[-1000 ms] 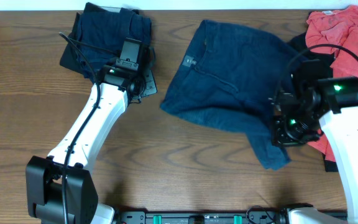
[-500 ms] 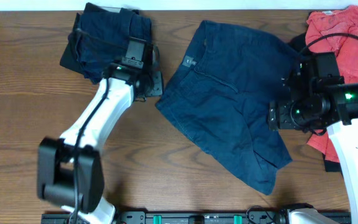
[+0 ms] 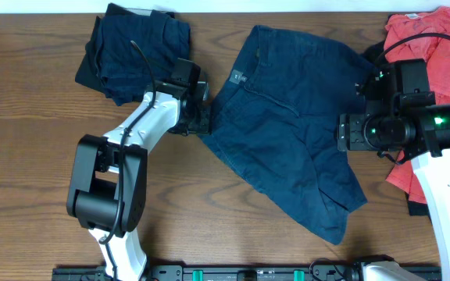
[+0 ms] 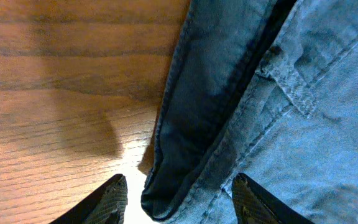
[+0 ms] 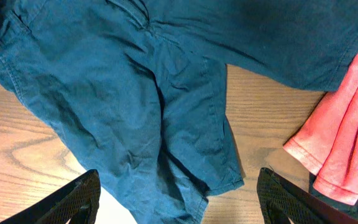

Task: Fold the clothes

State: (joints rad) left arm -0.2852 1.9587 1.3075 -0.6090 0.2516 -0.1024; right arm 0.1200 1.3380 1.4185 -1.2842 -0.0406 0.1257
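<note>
Blue denim shorts [image 3: 287, 133] lie spread flat mid-table, one leg reaching toward the front edge. My left gripper [image 3: 204, 109] is at their left waistband corner. In the left wrist view that gripper [image 4: 182, 202] is open, and the folded waistband edge [image 4: 185, 155] lies between its fingers with a gap on the wood side. Over the shorts' right side my right gripper [image 3: 350, 134] hovers. It stands wide open [image 5: 185, 202] above the leg hem [image 5: 222, 180] and touches nothing.
A folded dark navy pile [image 3: 135, 47] sits at the back left. A coral garment [image 3: 436, 47] [image 5: 347, 124] lies over dark cloth along the right edge, close to my right arm. Bare wood table [image 3: 22, 172] shows at the left and front.
My left gripper moved right from beside the navy pile to the shorts' waistband and opened. My right gripper let go of the shorts' leg and opened; the leg now lies unfolded.
</note>
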